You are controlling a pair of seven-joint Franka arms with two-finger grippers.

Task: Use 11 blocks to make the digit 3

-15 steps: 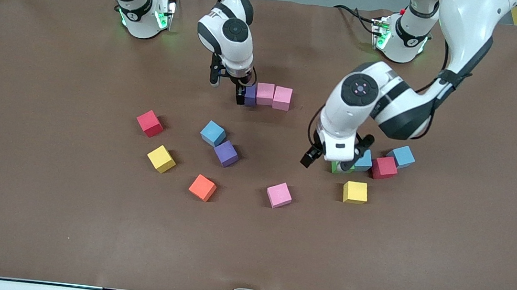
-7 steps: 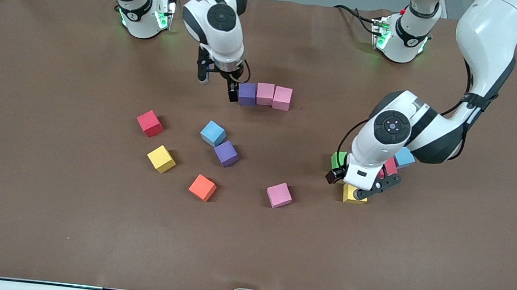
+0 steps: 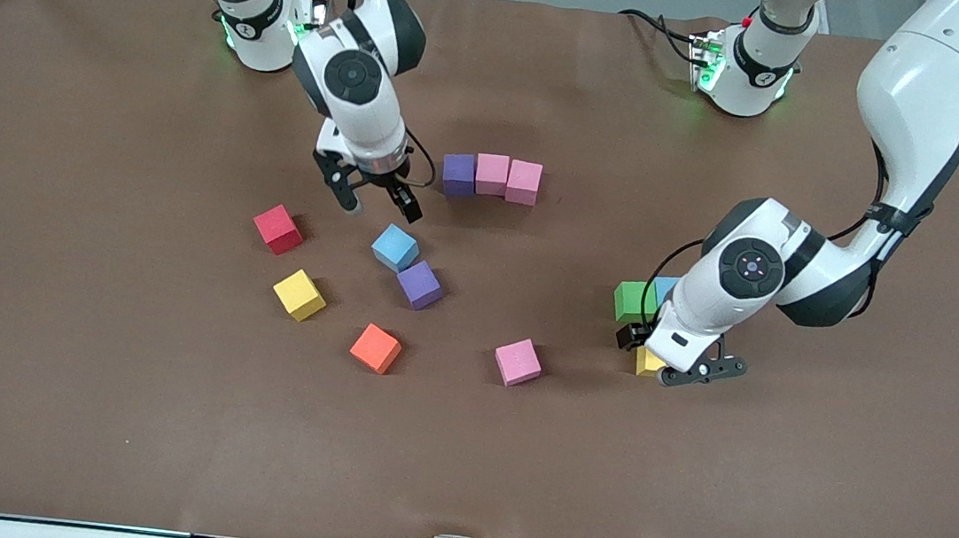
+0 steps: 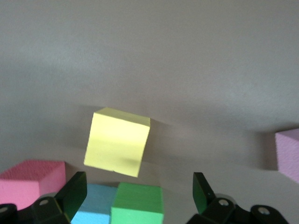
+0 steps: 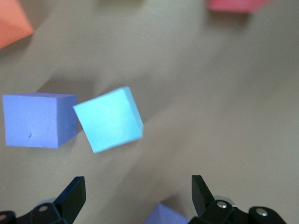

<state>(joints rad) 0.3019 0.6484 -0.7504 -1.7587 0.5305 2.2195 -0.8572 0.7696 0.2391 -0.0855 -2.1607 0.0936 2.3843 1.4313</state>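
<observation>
A purple cube and two pink cubes form a touching row. Loose cubes lie nearer the camera: red, yellow, light blue, purple, pink. My right gripper hangs open and empty between the row and the light blue cube. My left gripper is open and well above a second yellow cube, mostly hidden in the front view. Beside it sit a green cube, another light blue cube and a reddish cube.
An orange cube lies between the yellow and the pink loose cubes. Bare brown table stretches along the edge nearest the camera and toward both ends. The left arm's wrist hangs over the cluster at its end.
My right gripper has left the purple cube at the row's end and moved toward the light blue cube. My left gripper has shifted from over the green cube to over the yellow cube.
</observation>
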